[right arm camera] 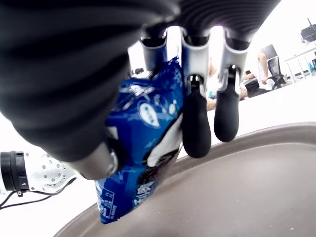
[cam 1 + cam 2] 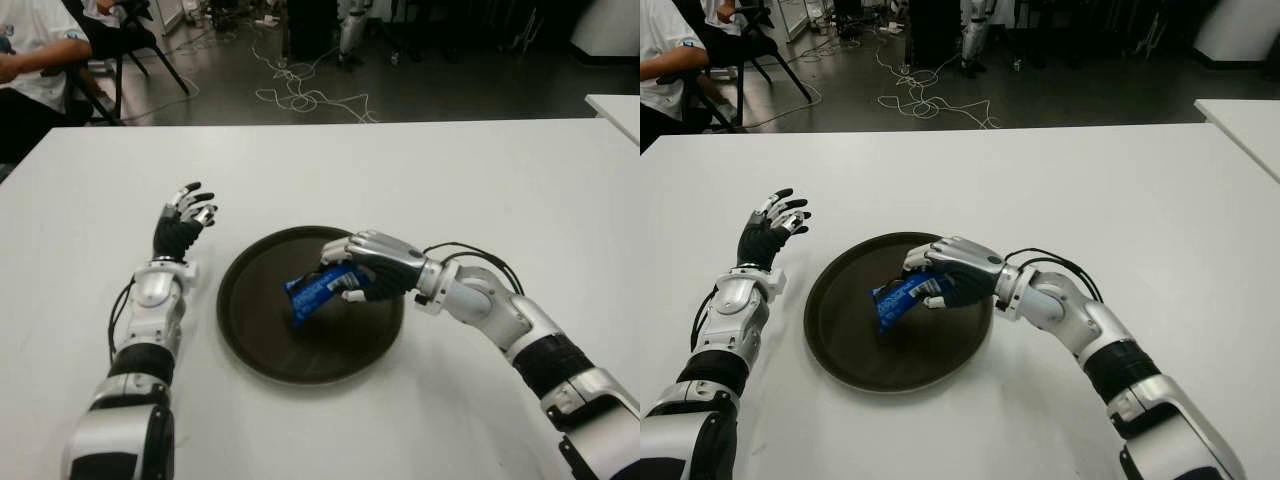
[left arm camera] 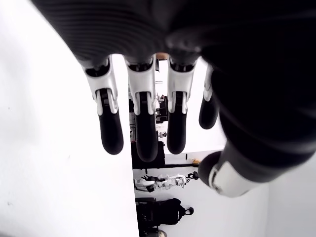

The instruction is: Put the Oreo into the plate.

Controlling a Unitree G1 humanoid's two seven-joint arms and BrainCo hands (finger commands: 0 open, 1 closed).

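A blue Oreo packet (image 2: pixel 316 290) is held in my right hand (image 2: pixel 362 268), whose fingers are curled around it over the dark round plate (image 2: pixel 250 330). The packet's lower end points down toward the plate's inside, close to its surface; contact cannot be told. The right wrist view shows the Oreo packet (image 1: pixel 140 153) pinched between thumb and fingers (image 1: pixel 196 126) just above the plate (image 1: pixel 237 197). My left hand (image 2: pixel 184 222) shows on the white table to the left of the plate, fingers spread and holding nothing.
The white table (image 2: pixel 450 180) stretches around the plate. A second white table's corner (image 2: pixel 615 108) shows at the far right. Beyond the far edge a seated person (image 2: pixel 30 55), a chair and loose cables (image 2: pixel 300 95) lie on the floor.
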